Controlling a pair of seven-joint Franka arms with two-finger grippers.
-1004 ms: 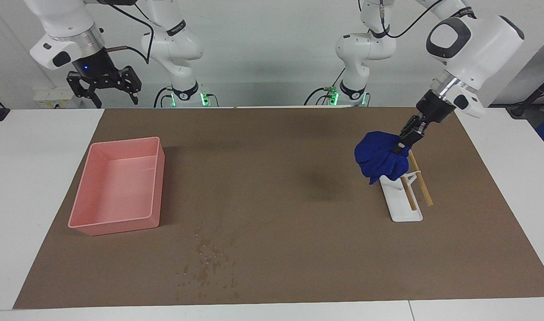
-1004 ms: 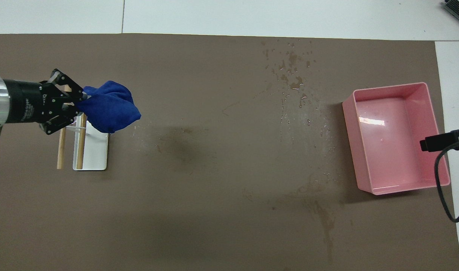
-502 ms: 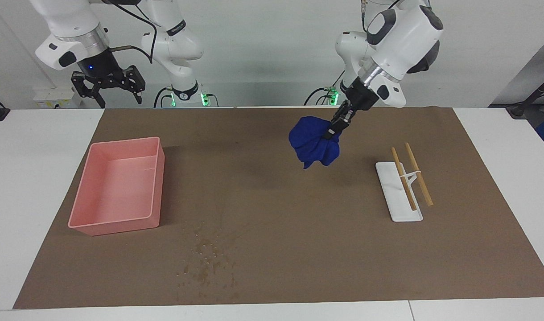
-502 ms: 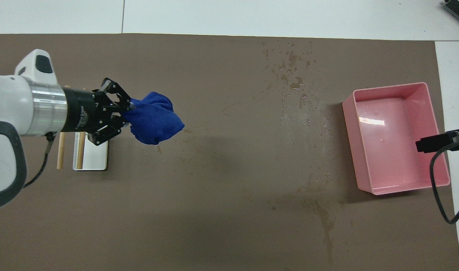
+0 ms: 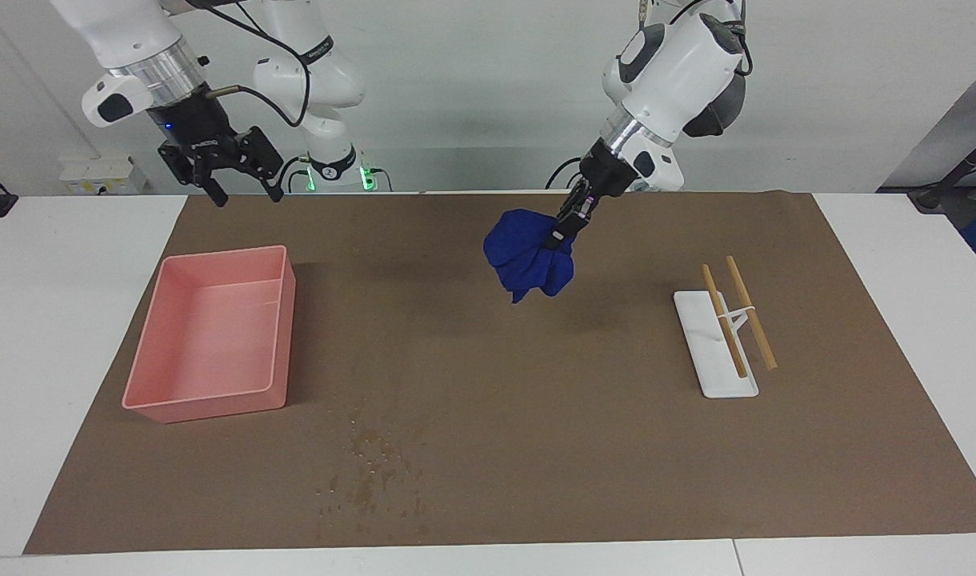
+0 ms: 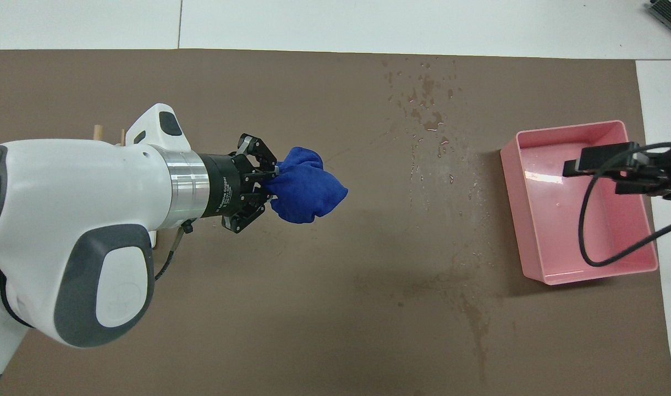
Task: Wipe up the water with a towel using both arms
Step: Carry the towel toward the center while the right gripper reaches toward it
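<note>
**Towel's up in the air, spill not touched yet**

So the left gripper (image 5: pixel 562 233), a bit above the middle of the facing view, is pinched tight on the bunched middle of the blue towel (image 5: pixel 528 254). Grabbing it by the middle like that lets the rest hang down in a loose bundle, clear of the brown mat (image 5: pixel 536 416), so nothing drags while it's carried. From overhead it's the same story, the towel (image 6: pixel 307 185) sticking out of the fingers near frame center.

The water (image 5: pixel 372 472) is a scatter of droplets and damp specks low in the facing view, left of center, close to the mat's bottom edge, well apart from the towel. My guess: the towel has to come down flat on that patch for a wipe.

The right gripper (image 5: pixel 230 164) hangs in the upper left with its jaws wide and nothing in them, probably waiting to take a corner. Below it sits the pink bin (image 5: pixel 164 340), empty as far as I can see.

Over at the right, the white stand with two wooden rods (image 5: pixel 728 336) is bare. Looks like a towel rack to me.
</note>
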